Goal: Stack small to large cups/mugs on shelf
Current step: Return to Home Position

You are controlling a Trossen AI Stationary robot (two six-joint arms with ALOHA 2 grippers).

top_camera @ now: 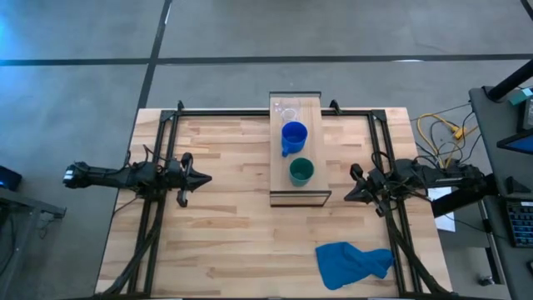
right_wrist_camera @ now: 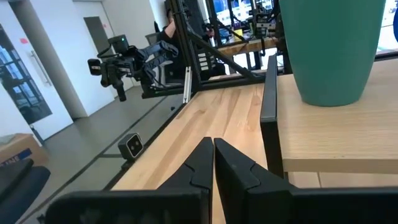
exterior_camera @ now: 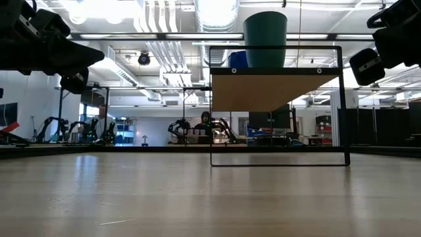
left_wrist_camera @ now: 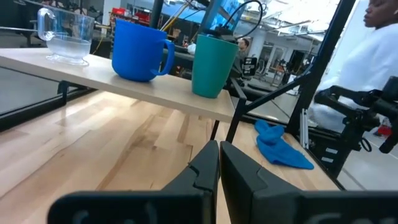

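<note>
On the light-wood shelf (top_camera: 296,185), three vessels stand in a row on their bases: a tiny clear cup (top_camera: 287,109) at the far end, a bright blue mug (top_camera: 293,137) in the middle, a dark green cup (top_camera: 301,172) at the near end. The left wrist view shows the clear cup (left_wrist_camera: 64,36), blue mug (left_wrist_camera: 140,51) and green cup (left_wrist_camera: 213,65) side by side on the shelf (left_wrist_camera: 93,73). My left gripper (top_camera: 206,177) hangs shut to the shelf's left. My right gripper (top_camera: 350,197) hangs shut to the shelf's right, near the green cup (right_wrist_camera: 333,50).
A crumpled blue cloth (top_camera: 353,262) lies on the table near its near right corner. Dark frame rails (top_camera: 158,208) run along both sides of the table. A person in white (left_wrist_camera: 364,56) shows beyond the table's right side. Bare wood lies between each gripper and the shelf.
</note>
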